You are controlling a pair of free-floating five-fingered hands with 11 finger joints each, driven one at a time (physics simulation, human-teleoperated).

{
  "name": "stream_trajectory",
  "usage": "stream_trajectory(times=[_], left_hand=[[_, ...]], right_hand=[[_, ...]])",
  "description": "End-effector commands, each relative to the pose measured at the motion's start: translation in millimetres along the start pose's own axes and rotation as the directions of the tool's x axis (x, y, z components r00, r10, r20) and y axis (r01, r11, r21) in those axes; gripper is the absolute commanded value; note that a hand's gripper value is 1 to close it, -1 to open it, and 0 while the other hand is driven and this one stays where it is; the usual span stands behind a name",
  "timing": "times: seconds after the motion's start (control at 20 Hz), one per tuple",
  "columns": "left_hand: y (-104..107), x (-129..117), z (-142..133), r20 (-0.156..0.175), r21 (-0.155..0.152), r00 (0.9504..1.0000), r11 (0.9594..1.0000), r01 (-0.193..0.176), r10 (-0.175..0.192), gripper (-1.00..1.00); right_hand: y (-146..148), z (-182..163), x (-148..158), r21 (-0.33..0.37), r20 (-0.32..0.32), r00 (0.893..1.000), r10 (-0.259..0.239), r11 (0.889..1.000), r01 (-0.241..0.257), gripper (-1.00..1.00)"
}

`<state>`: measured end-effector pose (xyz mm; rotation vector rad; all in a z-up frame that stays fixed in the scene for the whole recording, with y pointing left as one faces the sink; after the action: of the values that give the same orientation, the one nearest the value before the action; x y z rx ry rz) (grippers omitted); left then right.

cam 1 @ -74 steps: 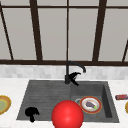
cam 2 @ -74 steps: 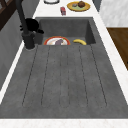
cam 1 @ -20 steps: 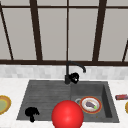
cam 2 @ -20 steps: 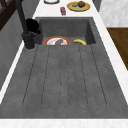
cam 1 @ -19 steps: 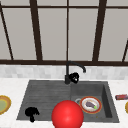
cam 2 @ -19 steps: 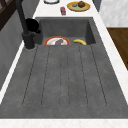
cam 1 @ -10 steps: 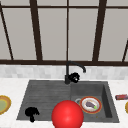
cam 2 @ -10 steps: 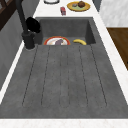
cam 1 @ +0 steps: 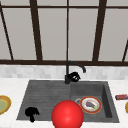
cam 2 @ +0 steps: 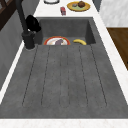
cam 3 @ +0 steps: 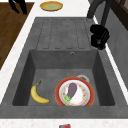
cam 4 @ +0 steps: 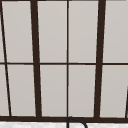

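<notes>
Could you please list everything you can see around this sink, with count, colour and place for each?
sink: one, dark grey, basin at the right, ribbed drainboard at the left.
faucet: one, black, at the back rim.
plate: one, red-rimmed, in the basin, carrying the eggplant.
eggplant: one, purple, on that plate.
banana: one, yellow, on the basin floor beside the plate.
ball: one, red, in the front view's foreground.
yellow dish: one, green inside, on the left counter.
food dish: one, yellow, brown pieces on it, on the right counter.
red packet: one, on the right counter.
window: one, dark-framed, behind the sink.
left hand: black, curled, over the drainboard's front.
right hand: black, at the faucet's base.
</notes>
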<state>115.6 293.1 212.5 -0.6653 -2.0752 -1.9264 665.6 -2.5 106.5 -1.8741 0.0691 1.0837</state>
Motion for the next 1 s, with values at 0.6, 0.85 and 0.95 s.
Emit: stream_trajectory(times=[0.6, 0.85, 0.95], left_hand=[[0, 0, 0, 0.000, 0.000, 1.0000, 1.0000, 0.000, 0.000, 0.00], [0, 0, 0, 0.000, 0.000, 1.0000, 1.0000, 0.000, 0.000, 0.00], [0, 0, 0, 0.000, 0.000, 1.0000, 1.0000, 0.000, 0.000, 0.00]], right_hand=[[-8, 18, 16, 0.036, -0.205, 0.979, -0.002, 0.999, 0.010, 1.00], [-3, 14, 16, 0.033, -0.222, 0.975, 0.003, 0.999, 0.004, 1.00], [-3, 10, 11, 0.024, -0.219, 0.975, -0.020, 0.999, 0.026, -1.00]])
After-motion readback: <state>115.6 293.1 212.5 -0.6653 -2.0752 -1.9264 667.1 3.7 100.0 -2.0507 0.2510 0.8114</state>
